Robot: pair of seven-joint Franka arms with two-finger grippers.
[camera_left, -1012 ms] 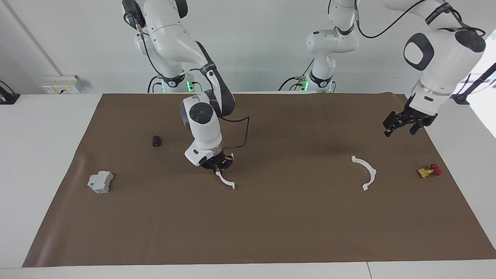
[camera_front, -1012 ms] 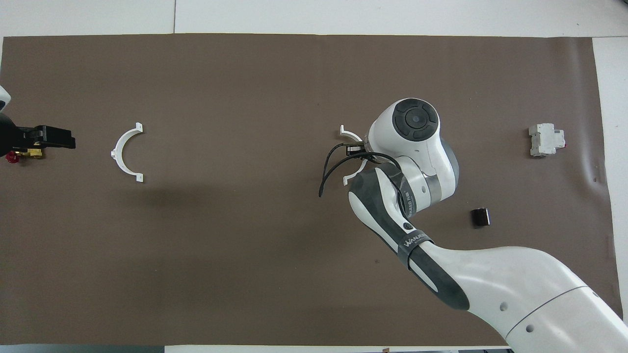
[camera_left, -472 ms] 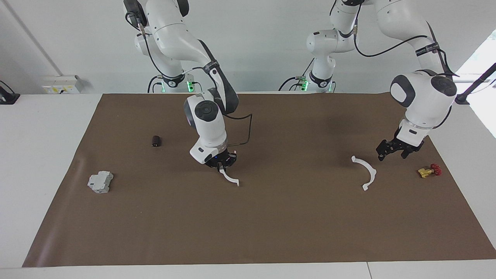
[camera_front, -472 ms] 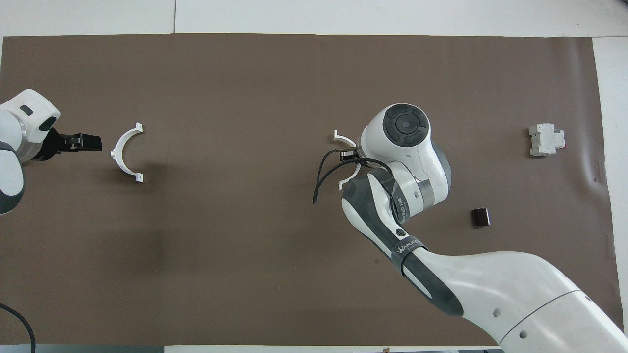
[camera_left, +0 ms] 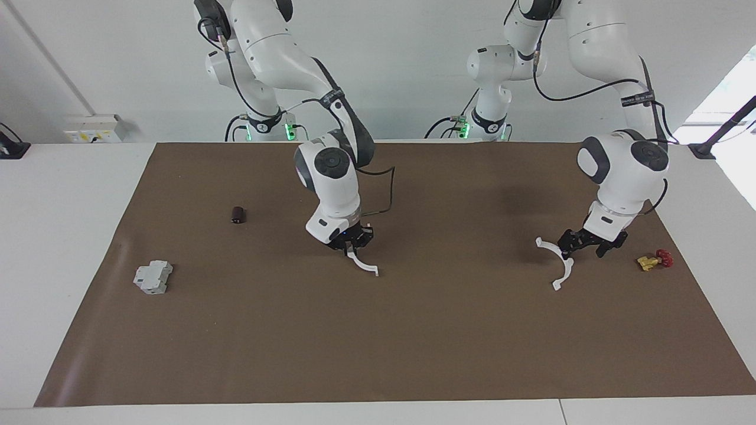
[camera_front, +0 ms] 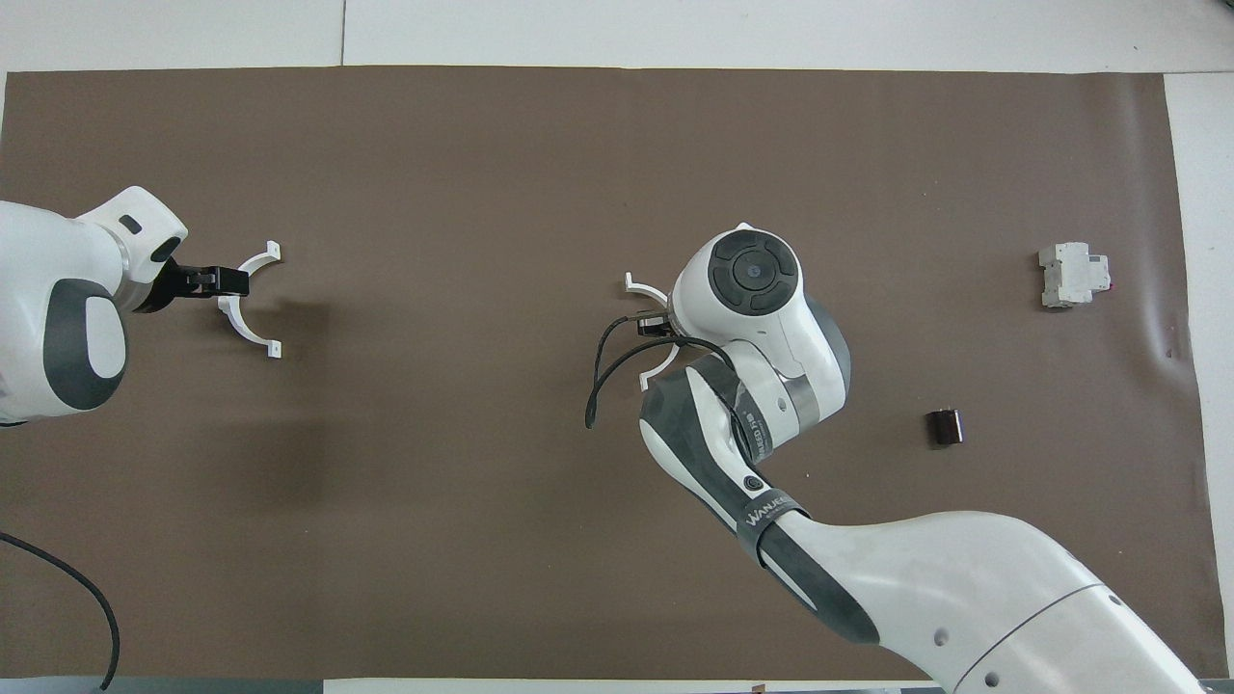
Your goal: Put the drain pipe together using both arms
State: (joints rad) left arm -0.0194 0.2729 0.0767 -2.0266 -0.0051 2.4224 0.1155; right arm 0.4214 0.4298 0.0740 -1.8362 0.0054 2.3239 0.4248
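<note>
The drain pipe is in two white half-ring arcs, well apart on the brown mat. My right gripper is shut on one arc, which hangs tilted just above the middle of the mat. The other arc lies flat toward the left arm's end of the table. My left gripper is open and low over this arc's curved middle. Whether it touches the arc does not show.
A small yellow valve with a red handle lies beside the flat arc, near the mat's edge. Toward the right arm's end lie a grey blocky part and a small dark cylinder.
My right gripper has carried its arc toward the left arm's end of the table. My left arm has swung in and come down from high over the mat's edge to the flat arc.
</note>
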